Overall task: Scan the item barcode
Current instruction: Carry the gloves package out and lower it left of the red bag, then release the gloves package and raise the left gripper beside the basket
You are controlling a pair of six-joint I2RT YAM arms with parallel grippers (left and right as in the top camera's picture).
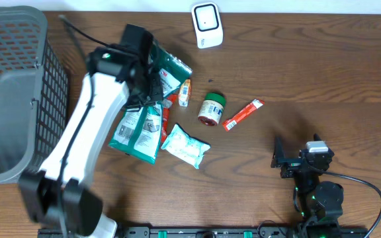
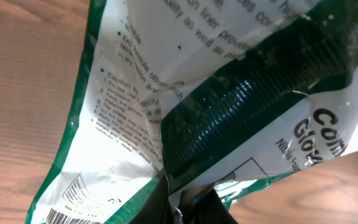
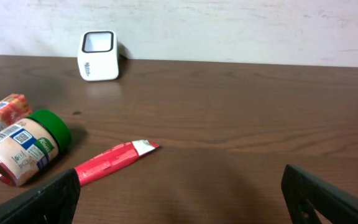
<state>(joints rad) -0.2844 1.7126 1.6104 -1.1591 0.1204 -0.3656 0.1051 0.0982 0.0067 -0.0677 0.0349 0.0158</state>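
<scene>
Far left: grey mesh basket (image 1: 18,99). Just right of it, a pile of packets under the left arm.

Left gripper (image 2: 192,205): jaws closed tight, pinching the green-and-white glove packet (image 2: 135,118). The packet fills the wrist view, with its barcode (image 2: 59,216) at the lower left corner. The packet (image 1: 137,132) is folded over.

Next right:
- white pouch (image 1: 185,146)
- small carton (image 1: 184,92)
- scanner (image 1: 206,25), at the far table edge, apart from the pile
- green-lidded jar (image 1: 211,109), on its side
- red sachet (image 1: 243,114)

Right gripper (image 1: 290,158): jaws wide apart, holding nothing, near the front edge.
</scene>
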